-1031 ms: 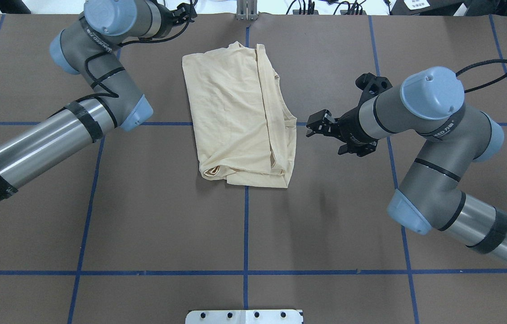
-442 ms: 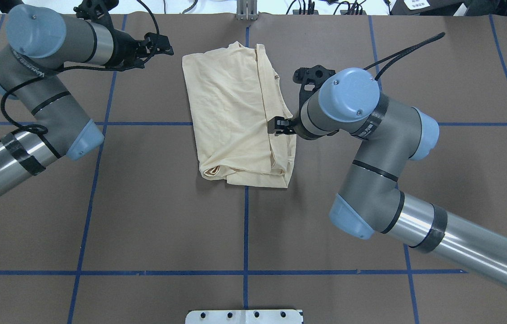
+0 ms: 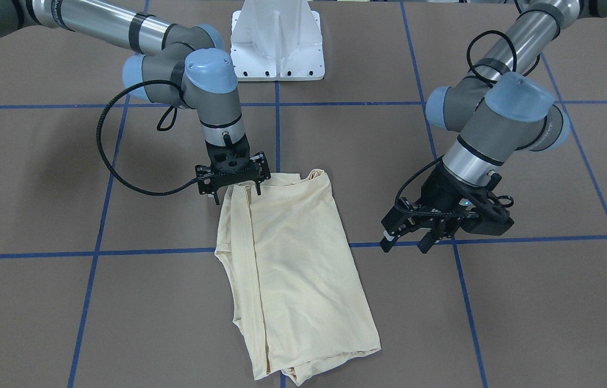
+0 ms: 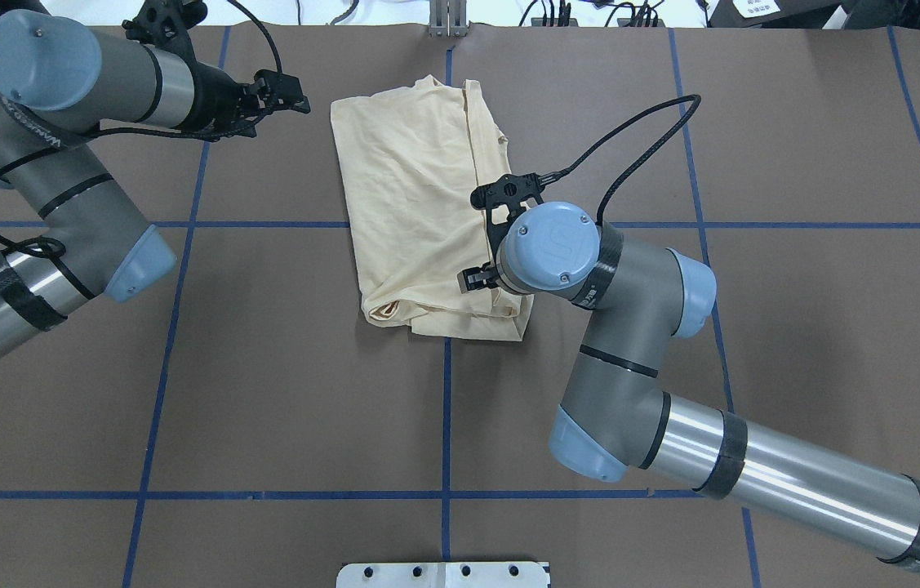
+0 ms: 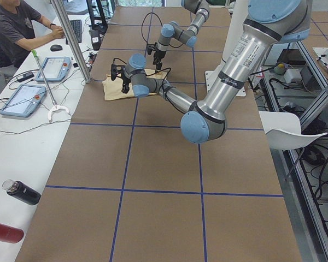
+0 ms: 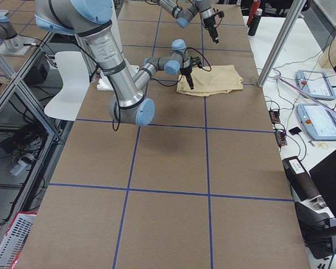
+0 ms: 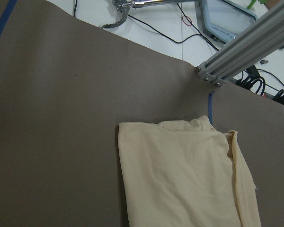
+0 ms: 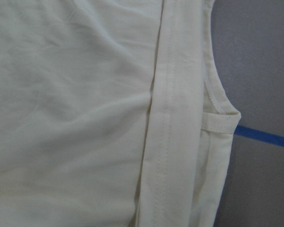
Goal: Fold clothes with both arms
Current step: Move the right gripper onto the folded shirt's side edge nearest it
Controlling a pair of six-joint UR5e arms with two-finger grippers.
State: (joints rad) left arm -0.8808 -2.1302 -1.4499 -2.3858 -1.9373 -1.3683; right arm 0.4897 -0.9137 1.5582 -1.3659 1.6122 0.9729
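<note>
The folded shirt [image 4: 419, 188] is lying mid-bench, toward the far side. The right hand [image 3: 237, 195], spread, is hanging over its near right corner. I judge it should be catching every layer before closing. The left hand [image 3: 403, 246], also spread, is hovering beside the far left corner.

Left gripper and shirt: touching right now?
Apart. The overhead view shows bare table between the left gripper and the shirt.
</note>
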